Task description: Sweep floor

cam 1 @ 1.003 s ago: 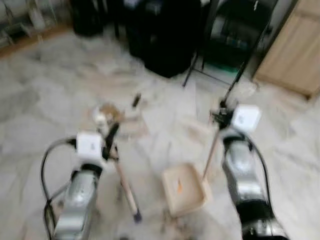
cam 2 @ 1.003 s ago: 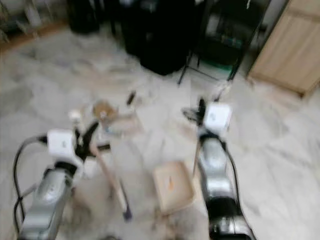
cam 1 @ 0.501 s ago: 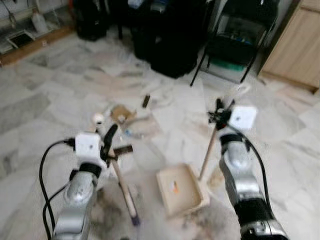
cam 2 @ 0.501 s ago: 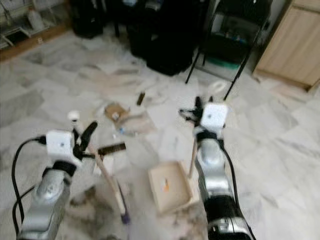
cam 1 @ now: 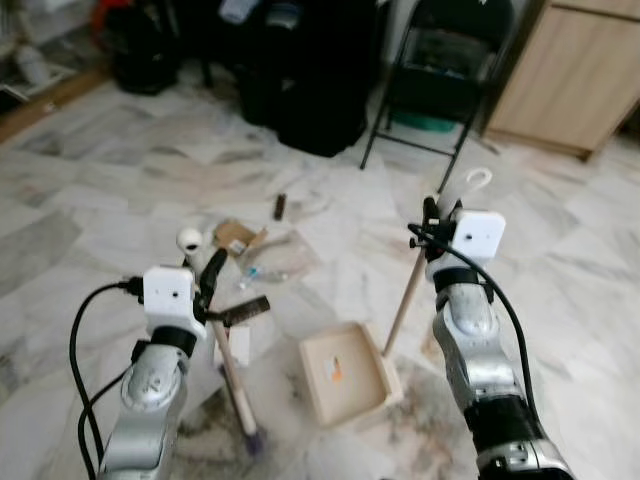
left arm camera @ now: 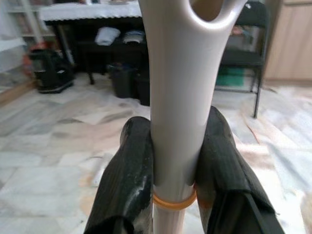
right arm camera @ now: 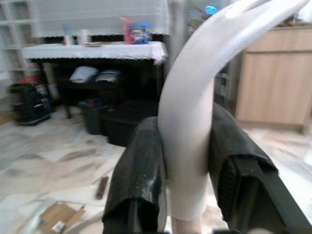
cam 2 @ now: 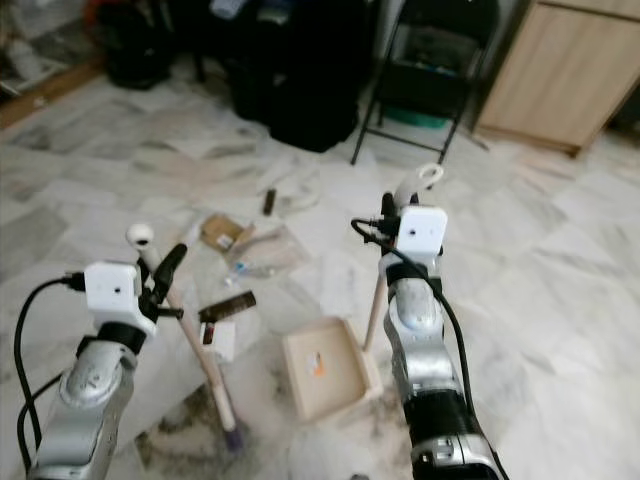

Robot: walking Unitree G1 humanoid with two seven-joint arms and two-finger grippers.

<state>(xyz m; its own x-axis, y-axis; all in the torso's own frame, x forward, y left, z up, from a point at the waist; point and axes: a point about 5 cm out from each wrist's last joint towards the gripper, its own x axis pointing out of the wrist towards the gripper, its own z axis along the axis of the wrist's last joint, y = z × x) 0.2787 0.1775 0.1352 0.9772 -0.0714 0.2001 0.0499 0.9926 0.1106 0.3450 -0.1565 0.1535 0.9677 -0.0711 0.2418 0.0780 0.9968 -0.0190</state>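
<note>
Left gripper (left arm camera: 176,161) clamps the broom handle (cam 1: 236,372), right gripper (right arm camera: 187,165) the dustpan handle (cam 1: 405,300) (both firmly); litter (cam 1: 262,262) beyond the dustpan (cam 1: 343,374) wants short, low strokes toward its mouth.

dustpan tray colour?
Light beige dustpan tray with a small orange scrap inside; clearest in the left eye view.

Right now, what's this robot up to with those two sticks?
It is moving over the floor with them, not sweeping yet. The left gripper is clamped on a broom handle, the right gripper on the handle of a dustpan resting on the marble floor. Litter lies just beyond the pan, not yet swept in.
</note>
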